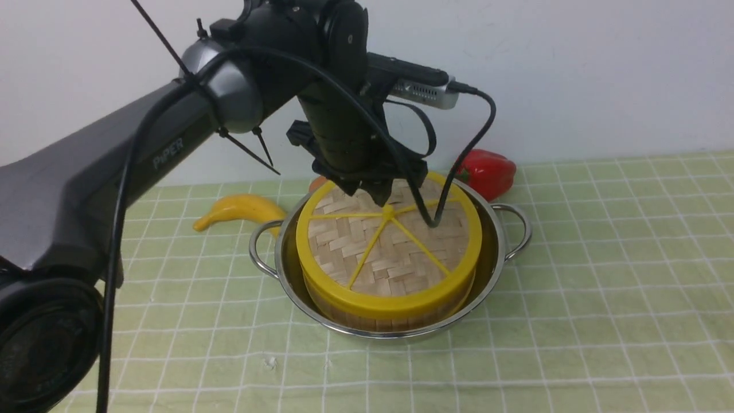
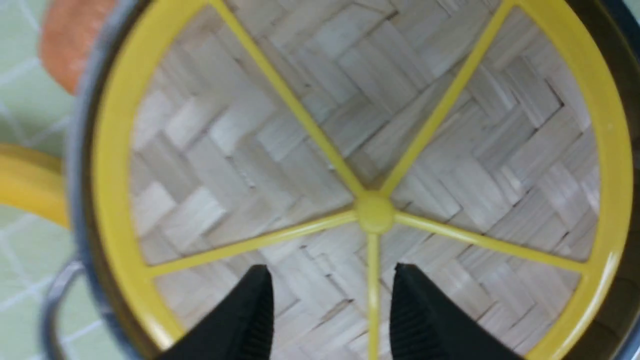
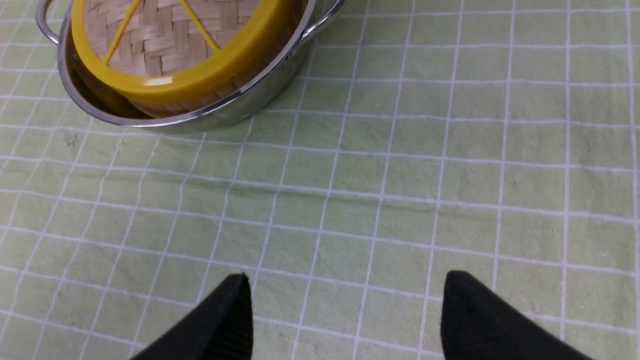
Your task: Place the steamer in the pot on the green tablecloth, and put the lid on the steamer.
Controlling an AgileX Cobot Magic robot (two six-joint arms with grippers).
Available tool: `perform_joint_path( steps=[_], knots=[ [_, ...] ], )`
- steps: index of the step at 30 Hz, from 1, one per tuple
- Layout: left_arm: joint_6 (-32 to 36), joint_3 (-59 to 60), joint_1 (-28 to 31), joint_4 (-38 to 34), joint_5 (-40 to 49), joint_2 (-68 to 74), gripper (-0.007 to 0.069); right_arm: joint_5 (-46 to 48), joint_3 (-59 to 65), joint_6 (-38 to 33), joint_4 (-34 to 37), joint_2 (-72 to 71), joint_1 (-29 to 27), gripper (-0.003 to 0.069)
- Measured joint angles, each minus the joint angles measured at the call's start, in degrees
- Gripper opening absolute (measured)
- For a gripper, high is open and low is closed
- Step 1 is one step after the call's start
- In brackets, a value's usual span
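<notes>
Your left tool stands parted, gripping nothing, apparently just above the lid; your right tool is spread, empty.

The left pincer hides part of the lid beneath it. Just beside that pincer, an orange thing is blurred and cut off by the left wrist view's edge. Farther from it, the pot hides part of the banana.
</notes>
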Motion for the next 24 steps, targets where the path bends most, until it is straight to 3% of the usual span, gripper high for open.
perform_joint_path(
  steps=[5,9,12,15,17,19,20,24],
  knots=[
    [0.3,0.0,0.0,2.9,0.3,-5.5,0.0239,-3.9,0.0,-1.3,0.0,0.0,0.0,0.0491],
    [1.3,1.0,0.0,3.5,0.4,-16.4,0.0046,-11.2,0.0,-3.1,-2.9,0.0,0.0,0.0463],
    [2.4,3.7,0.0,4.7,0.4,-22.7,-0.0018,-13.6,0.0,-3.4,-6.7,0.0,0.0,0.0388],
    [2.8,8.3,0.0,6.3,0.4,-28.5,-0.0023,-14.5,0.0,-3.6,-10.1,0.0,0.0,0.0292],
    [2.6,16.8,0.0,7.3,-2.1,-35.9,-0.0023,-15.0,0.0,-3.6,-13.1,0.0,0.0,0.0147],
    [2.1,21.5,0.0,7.4,-4.9,-39.3,-0.0023,-15.2,0.0,-3.7,-13.8,0.0,0.0,0.0087],
    [1.3,28.4,0.0,7.4,-8.8,-43.1,-0.0023,-15.4,0.0,-3.8,-14.7,0.0,0.0,0.0014],
    [-0.5,43.2,0.0,6.0,-19.1,-52.0,-0.0022,-16.3,0.0,-3.9,-15.2,0.0,0.0,-0.0013]
  ],
)
